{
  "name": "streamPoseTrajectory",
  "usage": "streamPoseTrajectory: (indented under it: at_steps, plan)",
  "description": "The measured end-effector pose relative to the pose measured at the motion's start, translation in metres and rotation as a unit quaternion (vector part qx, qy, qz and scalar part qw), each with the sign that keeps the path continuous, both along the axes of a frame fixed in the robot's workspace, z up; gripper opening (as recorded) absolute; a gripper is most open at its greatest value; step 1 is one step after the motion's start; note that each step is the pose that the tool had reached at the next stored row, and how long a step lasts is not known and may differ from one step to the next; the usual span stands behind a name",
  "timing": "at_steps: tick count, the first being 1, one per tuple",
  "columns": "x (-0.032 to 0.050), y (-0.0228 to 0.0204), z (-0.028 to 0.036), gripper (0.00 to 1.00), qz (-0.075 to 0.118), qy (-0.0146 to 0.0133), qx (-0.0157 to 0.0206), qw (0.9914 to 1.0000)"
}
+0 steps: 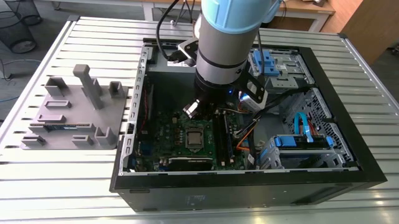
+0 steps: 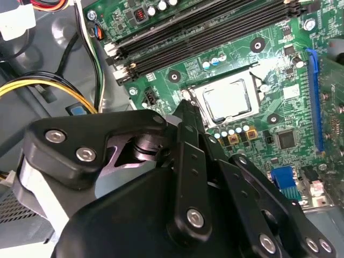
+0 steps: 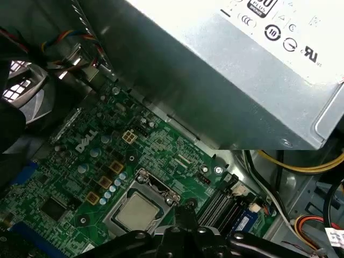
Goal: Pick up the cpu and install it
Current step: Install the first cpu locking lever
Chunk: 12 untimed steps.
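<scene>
Arm is down inside the open computer case (image 1: 349, 179), which lies on a slatted metal tabletop (image 1: 74, 186). Gripper (image 2: 188, 105) hangs just above the motherboard (image 2: 279, 113), its fingertips drawn together to a single point with nothing between them: closed, empty.

The cpu (image 2: 227, 100) sits flat in its socket (image 2: 189, 92) on the board, silvery top up, square to the socket frame; it also shows in the first wrist view (image 3: 134, 211) and the exterior view (image 1: 194, 138). Gripper tip is just beside one socket corner, apart from the chip as far as I can judge.

Handling, by judgement: light, stiff, thin plate; smooth metal lid likely slippery; underside contacts and socket fragile, so tilt or sideways drag would be a risk. Only sensible hold is across two opposite side edges, little height to catch.

Room: memory slots (image 2: 215, 32) run close along one side of the socket, small capacitors (image 2: 228, 131) crowd another. Power-supply box (image 3: 242, 75) looms near the arm; yellow and black cables (image 2: 48, 83) lie close by. Straight up looks the freest path. Grey holder tray (image 1: 74, 112) sits outside the case, to the exterior view's left.
</scene>
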State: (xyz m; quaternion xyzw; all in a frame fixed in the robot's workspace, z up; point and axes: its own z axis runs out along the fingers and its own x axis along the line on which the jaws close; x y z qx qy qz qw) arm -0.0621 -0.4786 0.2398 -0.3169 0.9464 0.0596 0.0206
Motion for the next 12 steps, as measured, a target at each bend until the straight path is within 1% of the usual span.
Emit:
streamPoseTrajectory:
  at_steps: [1, 2, 3, 12]
  plan:
    - [0.0, 0.0, 0.0, 0.11, 0.0, 0.0, 0.0, 1.0]
    - [0.0, -0.0026, 0.0, 0.11, 0.0, 0.0, 0.0, 1.0]
    - [0.0001, -0.004, -0.0017, 0.11, 0.0, 0.0, 0.0, 1.0]
    - [0.0001, -0.0047, -0.003, 0.11, 0.0, 0.0007, -0.001, 1.0]
